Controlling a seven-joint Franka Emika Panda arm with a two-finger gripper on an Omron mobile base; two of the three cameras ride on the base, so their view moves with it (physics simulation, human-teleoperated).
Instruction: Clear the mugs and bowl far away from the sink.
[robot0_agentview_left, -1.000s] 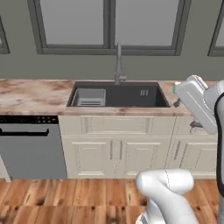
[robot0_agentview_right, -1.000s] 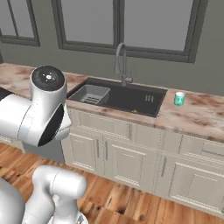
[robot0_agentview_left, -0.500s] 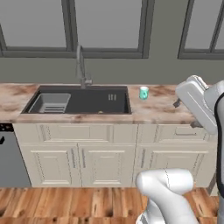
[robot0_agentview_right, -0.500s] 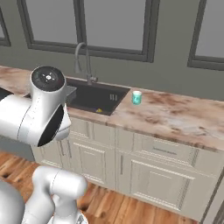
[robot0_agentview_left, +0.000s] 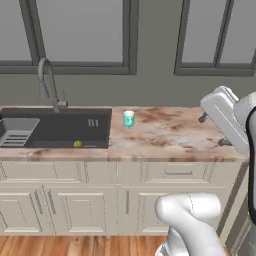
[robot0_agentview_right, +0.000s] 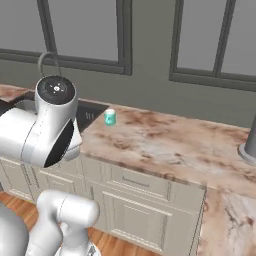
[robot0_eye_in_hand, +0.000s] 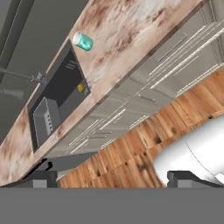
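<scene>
Teal mug (robot0_agentview_left: 128, 119) stands on desk (robot0_agentview_left: 170, 137) just beside sink (robot0_agentview_left: 60, 128) right edge; yellow mug (robot0_agentview_left: 78, 144) inside sink at front edge. Fingers (robot0_eye_in_hand: 38, 179) apart, empty, well back from desk. Risk: reach too far, clips teal mug, tips it into sink.

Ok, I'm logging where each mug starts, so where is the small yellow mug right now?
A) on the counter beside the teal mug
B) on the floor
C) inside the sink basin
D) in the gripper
C: the yellow mug sits inside the dark sink basin, near its front edge.
</scene>
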